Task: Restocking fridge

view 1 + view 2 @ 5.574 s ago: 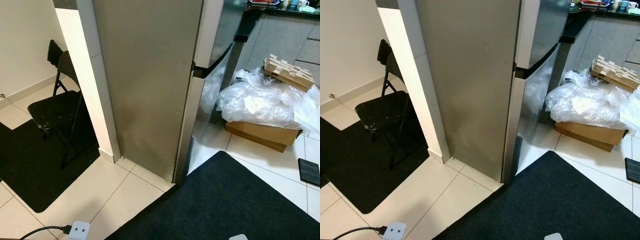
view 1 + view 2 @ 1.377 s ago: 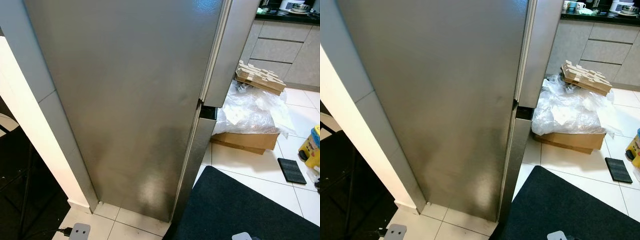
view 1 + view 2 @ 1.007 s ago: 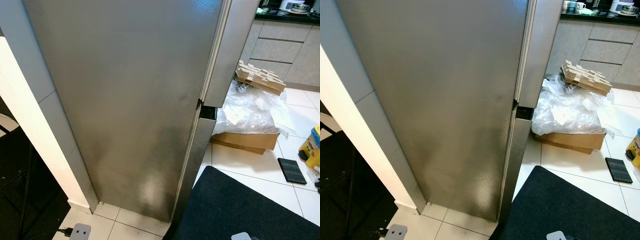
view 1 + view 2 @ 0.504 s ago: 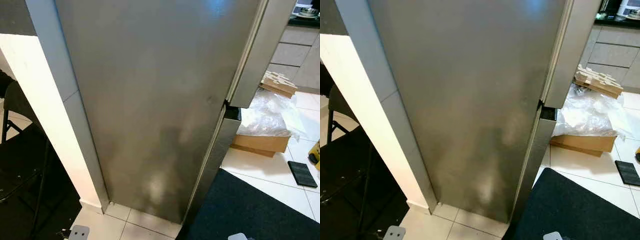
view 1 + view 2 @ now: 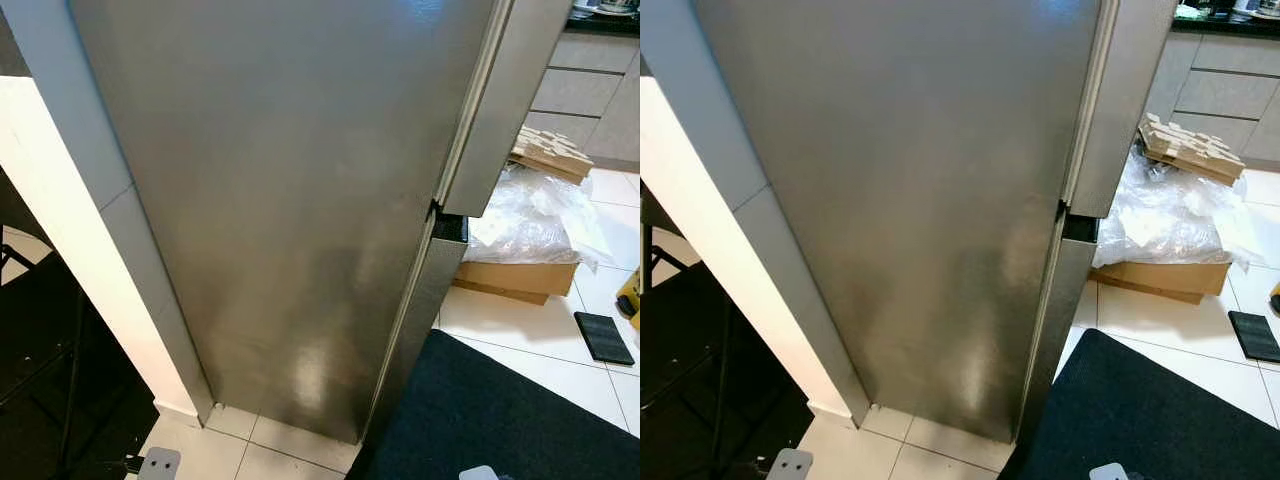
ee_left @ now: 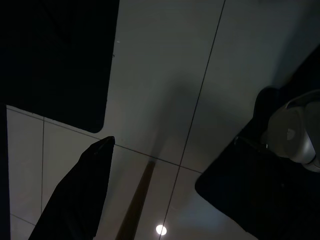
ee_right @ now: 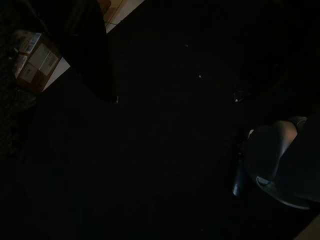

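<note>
A tall stainless-steel fridge (image 5: 300, 200) stands right in front of me, its broad side panel facing me. Its upper door (image 5: 500, 110) and lower door (image 5: 415, 320) show edge-on at the panel's right, both closed, with a dark gap between them. My left gripper (image 6: 95, 165) hangs idle over pale floor tiles. Down in the shade, my right gripper (image 7: 97, 65) hangs over the black mat and holds nothing that I can make out.
A white wall pillar (image 5: 70, 250) adjoins the fridge's left, with a black folding chair (image 5: 40, 360) beyond it. A black mat (image 5: 500, 420) lies before the doors. On the right tiles are a cardboard box under crumpled plastic (image 5: 520, 235), a wooden stack (image 5: 550, 155) and a dark flat pad (image 5: 603, 337).
The camera came much closer to the fridge over the last seconds and swung slightly right in the last half second. Nothing in the scene itself has moved.
</note>
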Controlling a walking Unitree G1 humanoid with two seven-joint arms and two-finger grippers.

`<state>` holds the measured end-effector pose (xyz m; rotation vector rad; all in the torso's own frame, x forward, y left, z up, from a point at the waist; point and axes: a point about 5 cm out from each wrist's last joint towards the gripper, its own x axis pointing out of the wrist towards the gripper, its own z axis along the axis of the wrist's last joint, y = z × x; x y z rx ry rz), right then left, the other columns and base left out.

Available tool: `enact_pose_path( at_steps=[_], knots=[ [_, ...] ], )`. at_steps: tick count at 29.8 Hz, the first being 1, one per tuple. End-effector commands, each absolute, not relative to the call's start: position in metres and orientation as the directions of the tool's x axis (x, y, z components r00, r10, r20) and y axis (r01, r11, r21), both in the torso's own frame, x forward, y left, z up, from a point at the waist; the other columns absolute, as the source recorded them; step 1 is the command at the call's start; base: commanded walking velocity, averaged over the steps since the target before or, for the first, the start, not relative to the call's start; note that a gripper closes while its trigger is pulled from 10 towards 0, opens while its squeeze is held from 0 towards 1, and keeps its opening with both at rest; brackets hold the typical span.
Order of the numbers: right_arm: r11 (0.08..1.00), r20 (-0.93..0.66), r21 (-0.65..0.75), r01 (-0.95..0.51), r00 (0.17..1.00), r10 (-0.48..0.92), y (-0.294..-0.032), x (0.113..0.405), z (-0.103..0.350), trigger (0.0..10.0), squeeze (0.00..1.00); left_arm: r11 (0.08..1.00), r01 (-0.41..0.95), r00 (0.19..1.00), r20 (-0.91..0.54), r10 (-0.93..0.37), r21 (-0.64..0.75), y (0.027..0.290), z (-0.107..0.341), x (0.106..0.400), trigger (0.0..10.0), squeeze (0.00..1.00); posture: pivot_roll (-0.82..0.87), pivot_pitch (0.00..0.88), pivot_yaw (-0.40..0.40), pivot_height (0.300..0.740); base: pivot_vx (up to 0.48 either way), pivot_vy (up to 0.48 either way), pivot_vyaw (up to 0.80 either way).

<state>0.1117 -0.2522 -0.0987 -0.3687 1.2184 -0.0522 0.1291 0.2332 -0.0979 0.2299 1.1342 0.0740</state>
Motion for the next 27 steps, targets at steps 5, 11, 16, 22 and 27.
enact_pose_path(
  at_steps=[5, 11, 16, 22, 27],
  knots=[
    [0.944, -0.906, -0.3, -0.141, 0.353, -0.235, -0.2509, 0.1114, -0.0991, 10.0, 0.0, 0.973, 0.057, 0.422, -0.889, 0.179, 0.223, 0.2359, -0.0972, 0.1293, 10.0, 0.0, 0.05, 0.0, 0.006, 0.74, 0.0, 0.0, 0.0],
    [0.945, -0.906, -0.298, -0.138, 0.352, -0.234, -0.2503, 0.1112, -0.0993, 10.0, 0.0, 0.973, 0.064, 0.419, -0.891, 0.175, 0.221, 0.2349, -0.0976, 0.1289, 10.0, 0.0, 0.05, 0.0, 0.008, 0.74, 0.0, 0.0, 0.0],
    [0.945, -0.906, -0.297, -0.136, 0.351, -0.234, -0.2504, 0.1107, -0.0995, 10.0, 0.0, 0.973, 0.068, 0.417, -0.893, 0.173, 0.22, 0.2338, -0.0981, 0.1282, 10.0, 0.0, 0.05, 0.0, 0.008, 0.74, 0.0, 0.0, 0.0],
    [0.945, -0.907, -0.296, -0.136, 0.351, -0.234, -0.2502, 0.1107, -0.0995, 10.0, 0.0, 0.973, 0.069, 0.418, -0.892, 0.173, 0.221, 0.2339, -0.098, 0.1286, 10.0, 0.0, 0.05, 0.0, 0.007, 0.74, 0.0, 0.0, 0.0],
    [0.945, -0.906, -0.297, -0.136, 0.352, -0.234, -0.2501, 0.1109, -0.0995, 10.0, 0.0, 0.973, 0.071, 0.418, -0.892, 0.172, 0.22, 0.2339, -0.098, 0.1284, 10.0, 0.0, 0.05, 0.0, 0.009, 0.74, 0.0, 0.0, 0.0]
  ],
)
